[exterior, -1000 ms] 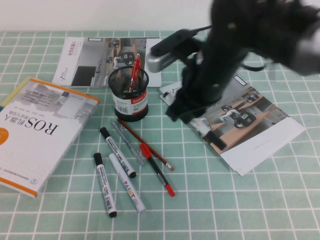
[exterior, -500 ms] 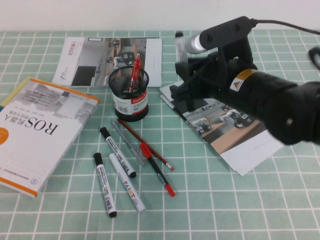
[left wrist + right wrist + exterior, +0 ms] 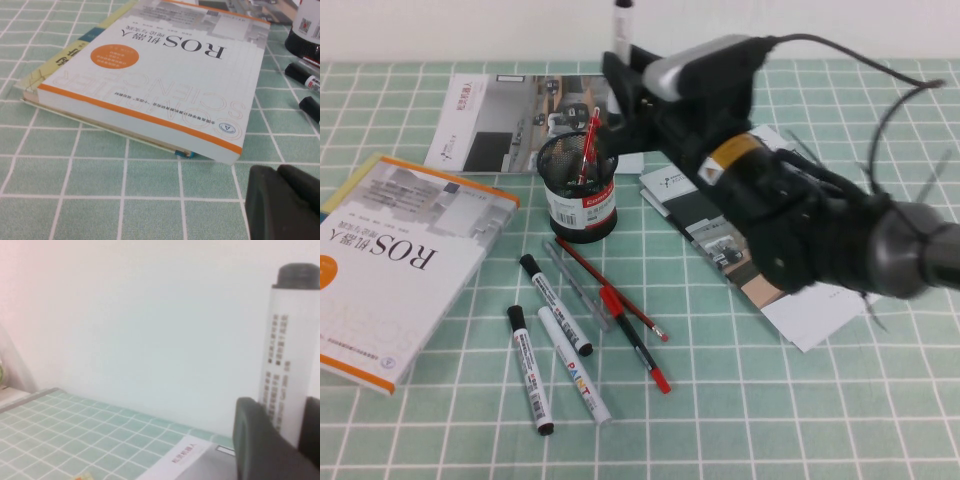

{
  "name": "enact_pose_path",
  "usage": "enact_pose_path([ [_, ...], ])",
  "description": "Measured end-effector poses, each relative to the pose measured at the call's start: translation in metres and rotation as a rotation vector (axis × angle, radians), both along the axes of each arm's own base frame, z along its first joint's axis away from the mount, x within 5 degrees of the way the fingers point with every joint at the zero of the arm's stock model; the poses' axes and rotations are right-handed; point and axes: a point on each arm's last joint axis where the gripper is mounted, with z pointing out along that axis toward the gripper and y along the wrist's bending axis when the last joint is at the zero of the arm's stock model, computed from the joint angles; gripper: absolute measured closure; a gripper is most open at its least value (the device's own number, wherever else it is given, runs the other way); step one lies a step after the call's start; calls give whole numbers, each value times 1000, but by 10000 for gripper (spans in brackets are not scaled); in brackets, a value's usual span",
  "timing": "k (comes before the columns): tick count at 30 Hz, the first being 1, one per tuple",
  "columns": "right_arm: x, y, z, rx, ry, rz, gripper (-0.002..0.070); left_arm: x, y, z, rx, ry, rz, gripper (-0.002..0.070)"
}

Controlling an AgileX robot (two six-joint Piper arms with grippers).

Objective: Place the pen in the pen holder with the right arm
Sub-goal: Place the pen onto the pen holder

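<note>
My right gripper [image 3: 620, 72] is shut on the pen [image 3: 622, 22], a white barrel with a black end, and holds it upright just behind and above the pen holder [image 3: 580, 200]. In the right wrist view the pen [image 3: 287, 355] stands between the two black fingers [image 3: 252, 440]. The pen holder is a black mesh cup with a white and red label and has a red pen [image 3: 589, 145] in it. My left gripper [image 3: 285, 200] is shut and empty, low over the mat beside the book; the high view does not show it.
A ROS book [image 3: 395, 260] lies at the left. Two white markers [image 3: 555, 305] [image 3: 530, 370], a PAINT marker [image 3: 575, 368], and red pens [image 3: 635, 340] lie in front of the holder. Brochures lie behind it [image 3: 500, 120] and under the right arm [image 3: 800, 300].
The right arm has swung left and back, carrying the pen. The pen now stands upright behind the pen holder.
</note>
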Motion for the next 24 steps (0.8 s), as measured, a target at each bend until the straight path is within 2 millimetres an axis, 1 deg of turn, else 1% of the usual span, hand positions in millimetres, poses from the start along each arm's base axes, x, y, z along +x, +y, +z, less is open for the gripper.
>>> enact_pose_path([
  [5, 22, 19, -10, -10, -7, 21, 548, 0, 0, 0, 0, 0, 0, 679],
  [10, 37, 31, -29, -22, 7, 23, 548, 0, 0, 0, 0, 0, 0, 679],
  [17, 49, 35, -59, -2, 92, -19, 548, 0, 0, 0, 0, 0, 0, 679],
  [20, 53, 36, -69, -8, 122, -29, 548, 0, 0, 0, 0, 0, 0, 679],
  [24, 53, 37, -72, -18, 141, -32, 548, 0, 0, 0, 0, 0, 0, 679],
])
